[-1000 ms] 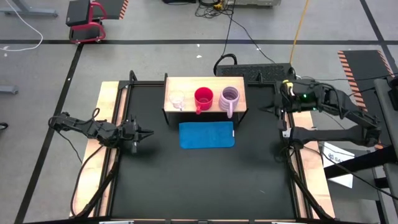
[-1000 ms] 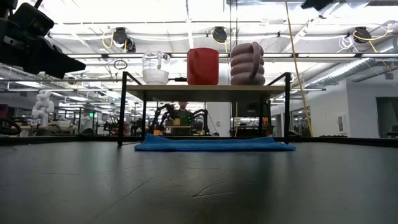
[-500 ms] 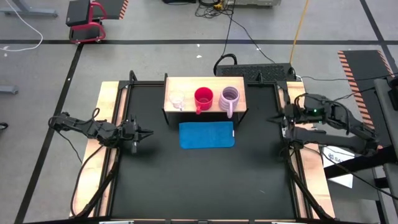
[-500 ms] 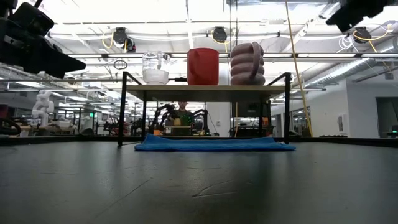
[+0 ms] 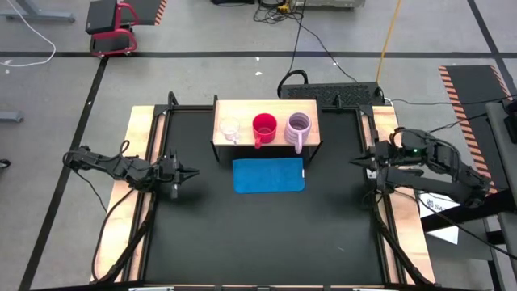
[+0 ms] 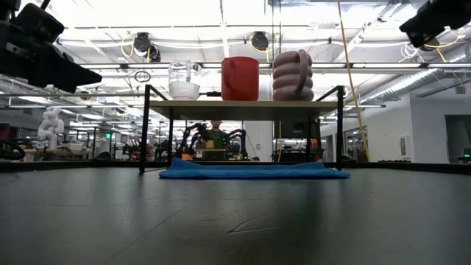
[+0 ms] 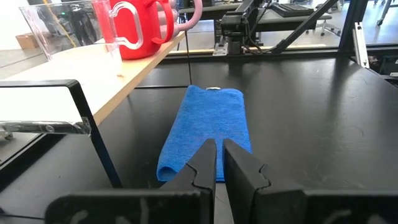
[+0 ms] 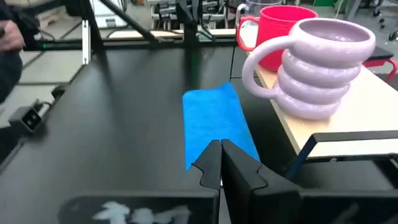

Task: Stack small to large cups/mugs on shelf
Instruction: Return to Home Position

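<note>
At opposite edges of the table [image 5: 258, 234], left gripper [image 5: 193, 172] and right gripper [image 5: 354, 162] point inward, both pressed together

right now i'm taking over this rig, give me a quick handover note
Left gripper: shut, empty, at the table's left side, level with the blue mat.
Right gripper: shut, empty, at the table's right edge.
Things: glass cup, red mug and lilac mug stand upright in a row on the shelf, small to large, apart from each other.
Done: all three cups are placed in size order.
Left: nothing on the cups; at most, parking the arms.
</note>
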### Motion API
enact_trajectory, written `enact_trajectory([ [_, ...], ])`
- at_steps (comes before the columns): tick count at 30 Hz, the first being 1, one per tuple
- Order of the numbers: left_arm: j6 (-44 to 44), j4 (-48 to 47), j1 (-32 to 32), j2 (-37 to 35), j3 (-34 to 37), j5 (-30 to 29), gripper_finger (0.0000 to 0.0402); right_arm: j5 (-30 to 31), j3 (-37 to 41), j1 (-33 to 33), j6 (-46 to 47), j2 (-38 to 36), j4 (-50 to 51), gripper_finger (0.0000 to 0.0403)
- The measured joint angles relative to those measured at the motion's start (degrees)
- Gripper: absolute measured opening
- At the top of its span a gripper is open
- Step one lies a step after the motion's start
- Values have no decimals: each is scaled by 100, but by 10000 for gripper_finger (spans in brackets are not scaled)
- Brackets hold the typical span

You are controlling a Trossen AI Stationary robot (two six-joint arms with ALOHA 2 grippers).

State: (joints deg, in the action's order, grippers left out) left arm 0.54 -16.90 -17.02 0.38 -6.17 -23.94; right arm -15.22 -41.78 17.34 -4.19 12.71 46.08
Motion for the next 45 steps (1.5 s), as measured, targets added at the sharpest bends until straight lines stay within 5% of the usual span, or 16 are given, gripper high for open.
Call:
enact_trajectory([
  [9, -4, -3, 0, -1, 0, 0, 31, 11, 75, 2, 226, -150, -298, 0],
  [14, -42, 29, 0, -2, 0, -3, 31, 32, 881, 2, 396, -147, -2338, 0],
  [23, -13, 32, 0, 0, 0, -2, 31, -320, 2253, -28, 924, 137, -4217, 0],
  [45, -26, 5, 0, 0, -2, -4, 31, -429, 3590, -224, 457, -514, -4639, 0],
])
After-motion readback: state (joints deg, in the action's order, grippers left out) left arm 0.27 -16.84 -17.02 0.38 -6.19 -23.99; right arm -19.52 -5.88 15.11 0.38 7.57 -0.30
